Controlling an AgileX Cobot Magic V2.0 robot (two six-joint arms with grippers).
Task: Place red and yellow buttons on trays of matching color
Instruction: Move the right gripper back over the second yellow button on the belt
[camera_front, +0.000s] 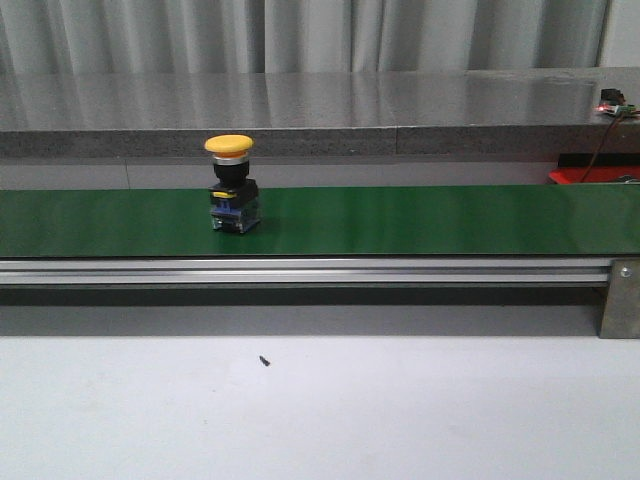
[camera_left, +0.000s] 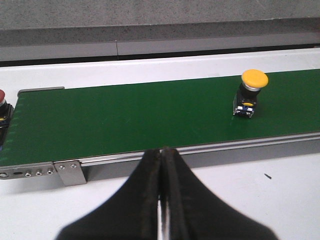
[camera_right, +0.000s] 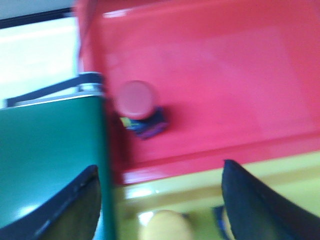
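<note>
Left pincer (camera_left: 163, 200) hangs pressed together, empty, before the belt (camera_left: 150, 117); right pincer (camera_right: 160, 200) gapes wide over a red button (camera_right: 139, 107) in the red tray (camera_right: 225, 75).

You are looking at a robot test bench in a lab or workshop, not a home. A green conveyor belt (camera_front: 400, 220) on an aluminium rail (camera_front: 300, 271) crosses a plain white table (camera_front: 320, 410), with a grey stone-like ledge (camera_front: 320, 115) and pale curtains (camera_front: 300, 35) behind. A small circuit board with wires (camera_front: 612, 108) sits on the ledge, and industrial push buttons (camera_front: 232, 185) ride the belt.
</note>
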